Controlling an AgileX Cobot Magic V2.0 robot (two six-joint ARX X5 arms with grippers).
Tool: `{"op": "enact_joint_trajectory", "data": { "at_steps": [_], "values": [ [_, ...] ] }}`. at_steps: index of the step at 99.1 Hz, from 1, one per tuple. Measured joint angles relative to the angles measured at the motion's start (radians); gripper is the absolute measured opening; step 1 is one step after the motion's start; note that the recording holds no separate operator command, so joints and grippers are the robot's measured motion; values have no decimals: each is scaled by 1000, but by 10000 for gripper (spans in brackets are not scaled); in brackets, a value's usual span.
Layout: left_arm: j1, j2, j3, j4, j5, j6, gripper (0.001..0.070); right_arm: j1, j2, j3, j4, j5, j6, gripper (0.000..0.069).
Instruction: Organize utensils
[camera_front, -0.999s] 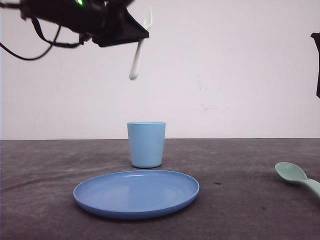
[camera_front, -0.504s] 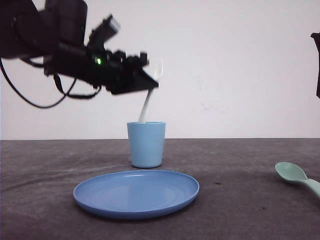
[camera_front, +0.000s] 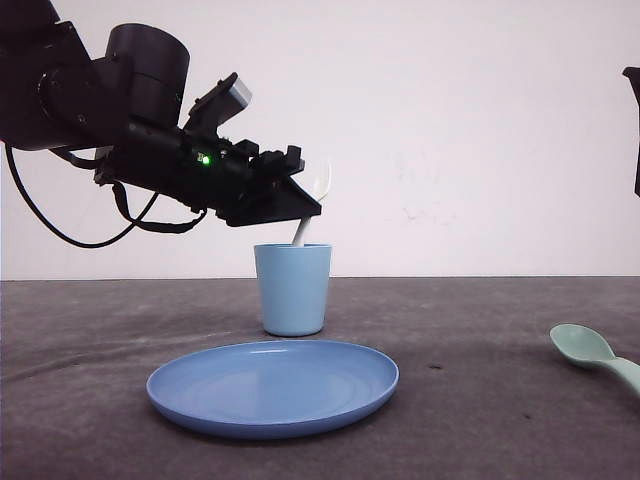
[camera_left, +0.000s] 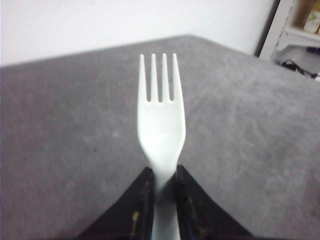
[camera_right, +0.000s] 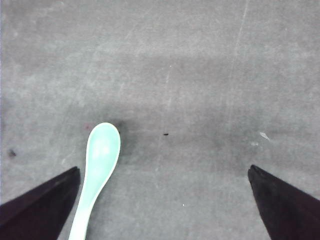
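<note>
My left gripper (camera_front: 303, 208) is shut on the white fork (camera_front: 322, 186), just above the light blue cup (camera_front: 292, 290). The fork stands tilted with its tines up, and its handle end dips behind the cup's rim. In the left wrist view the fork (camera_left: 161, 120) rises from between the shut fingers of the left gripper (camera_left: 162, 171). The mint-green spoon (camera_front: 585, 346) lies on the grey table at the far right. My right gripper (camera_right: 163, 169) hangs open above the table, with the spoon (camera_right: 102, 152) lying close to one finger (camera_right: 42, 200).
A round blue plate (camera_front: 272, 385) lies in front of the cup, near the table's front edge. A dark part of the right arm (camera_front: 634, 130) shows at the right edge. A shelf (camera_left: 300, 30) stands beyond the table.
My left arm has come down with the fork. The handle end, first high above the cup, has sunk into the cup's mouth. The spoon has not moved.
</note>
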Motion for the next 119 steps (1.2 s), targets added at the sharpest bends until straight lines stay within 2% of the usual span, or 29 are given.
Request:
{"op": "enact_joint_trajectory", "data": {
  "at_steps": [14, 36, 42, 54, 66, 76, 83, 100, 119],
  "values": [
    [0, 0, 0, -52, 0, 0, 39, 0, 0, 0, 0, 0, 0, 680],
    [0, 0, 0, -52, 0, 0, 51, 0, 0, 0, 0, 0, 0, 680],
    [0, 0, 0, -52, 0, 0, 106, 0, 0, 0, 0, 0, 0, 680],
    [0, 0, 0, -52, 0, 0, 297, 0, 0, 0, 0, 0, 0, 680],
    [0, 0, 0, -53, 0, -10, 349, 0, 1, 0, 0, -9, 0, 680],
    [10, -19, 0, -79, 4, -56, 358, 0, 15, 0, 0, -50, 0, 680],
    [21, -65, 0, -120, 4, -84, 359, 1, 39, 0, 0, -88, 0, 680],
    [60, -255, 0, -278, 4, -104, 359, 17, 113, 0, 9, -181, 4, 680],
    [126, -455, 0, -541, 5, -107, 359, 56, 217, 0, 45, -194, 10, 679]
  ]
}}
